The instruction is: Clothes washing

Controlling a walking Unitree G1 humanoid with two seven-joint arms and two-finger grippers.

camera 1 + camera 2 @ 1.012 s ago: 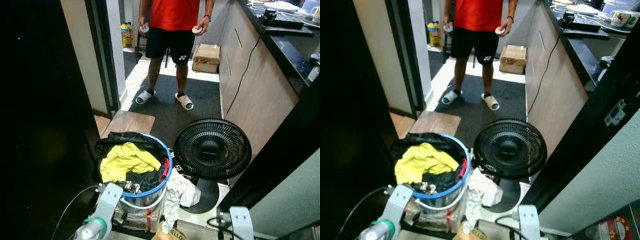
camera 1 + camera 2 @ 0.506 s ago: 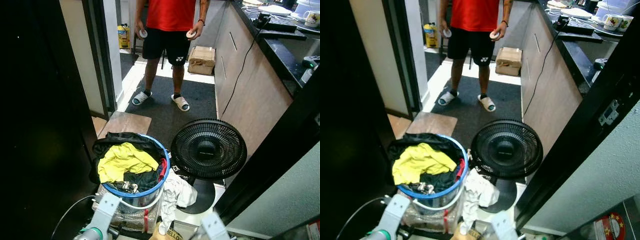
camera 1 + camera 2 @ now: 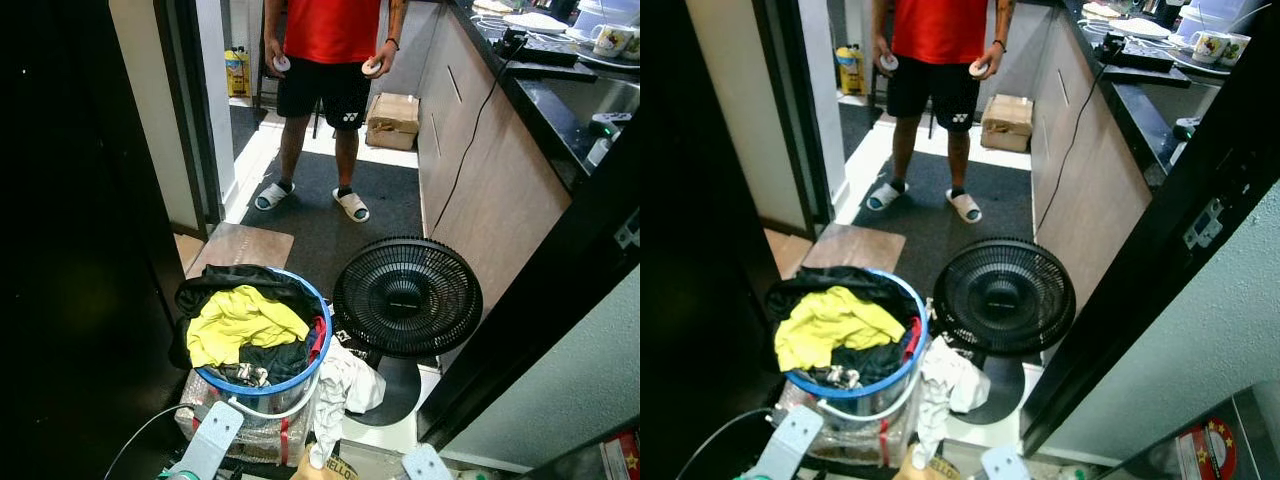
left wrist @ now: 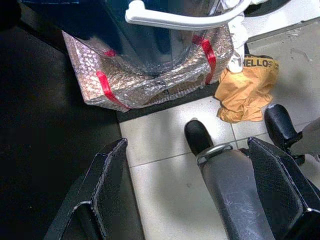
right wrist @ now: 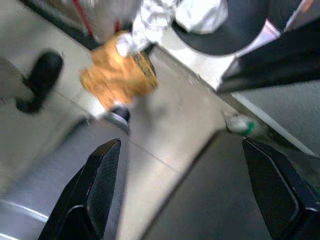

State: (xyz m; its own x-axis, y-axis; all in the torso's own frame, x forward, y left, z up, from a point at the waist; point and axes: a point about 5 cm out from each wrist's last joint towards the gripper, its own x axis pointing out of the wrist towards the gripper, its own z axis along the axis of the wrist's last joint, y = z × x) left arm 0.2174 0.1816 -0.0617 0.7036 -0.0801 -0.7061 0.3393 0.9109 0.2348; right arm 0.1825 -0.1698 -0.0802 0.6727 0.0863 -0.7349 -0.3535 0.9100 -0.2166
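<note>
The washing has hardly begun, judging by how things lie: the laundry basket [image 3: 262, 345], blue-rimmed with a white handle, stands full on the floor just in front of the robot, propped on a bundle wrapped in bubble film and red tape [image 4: 150, 75]. A yellow garment [image 3: 240, 322] lies on top of dark clothes in it, a black piece hangs over its far rim, and a white cloth [image 3: 343, 388] has spilled onto the floor between the basket and the black fan [image 3: 407, 298] that stands just beside it on the right. No washing machine can be made out, so loading, and likely carrying the basket to the machine, is all still ahead. The left gripper [image 4: 200, 200] hangs low over the pale floor tiles near the wrapped bundle, its jaws spread wide and holding nothing; the robot's own dark foot and a crumpled orange bag [image 4: 247, 87] lie beneath it. The right gripper [image 5: 185, 195] likewise hangs over the tiles with jaws apart and empty, though that view is blurred. A person [image 3: 325, 60] in a red shirt and black shorts stands well back on the dark mat, beside the bench [image 3: 545, 75] along the right wall.
</note>
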